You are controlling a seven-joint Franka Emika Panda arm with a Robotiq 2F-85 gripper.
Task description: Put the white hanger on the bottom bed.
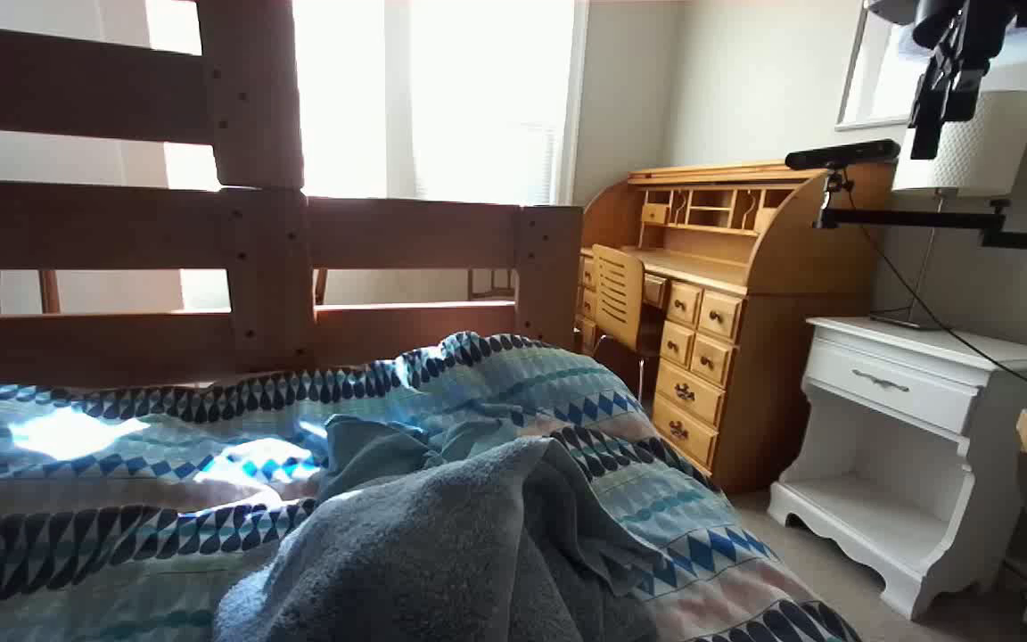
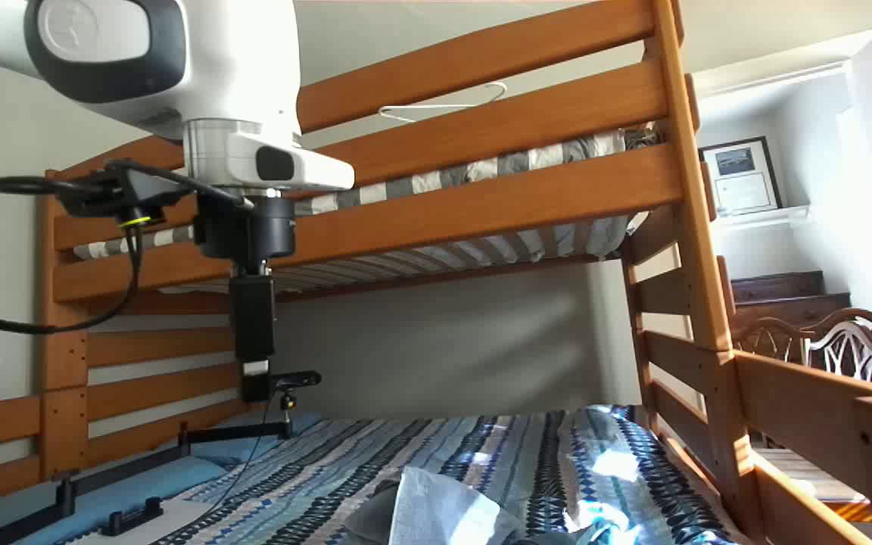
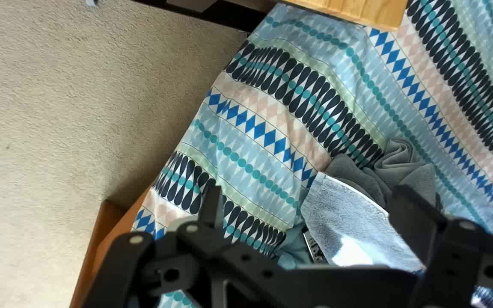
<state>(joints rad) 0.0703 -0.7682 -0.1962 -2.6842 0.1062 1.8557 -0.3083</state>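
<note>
A thin white hanger (image 2: 436, 107) shows in an exterior view at the upper bunk, seen through the gap between its top two rails. It is partly hidden behind a rail. The bottom bed (image 1: 683, 499) has a blue-teal-white patterned quilt, and it also shows in an exterior view (image 2: 436, 435) and in the wrist view (image 3: 246, 141). My gripper points down above the bed, lower than the hanger and apart from it (image 2: 256, 386). In the wrist view its fingers (image 3: 310, 194) stand wide apart with nothing between them. The gripper also shows at the upper right of an exterior view (image 1: 941, 125).
A rumpled grey blanket (image 1: 442, 544) lies on the quilt. The orange-brown upper bunk rails (image 2: 496, 200) stand behind the arm. A black camera on a bracket (image 2: 296, 380) is near the gripper. A white nightstand (image 1: 897, 374), lamp (image 1: 968, 147) and wooden desk (image 1: 799, 357) stand beyond the bed.
</note>
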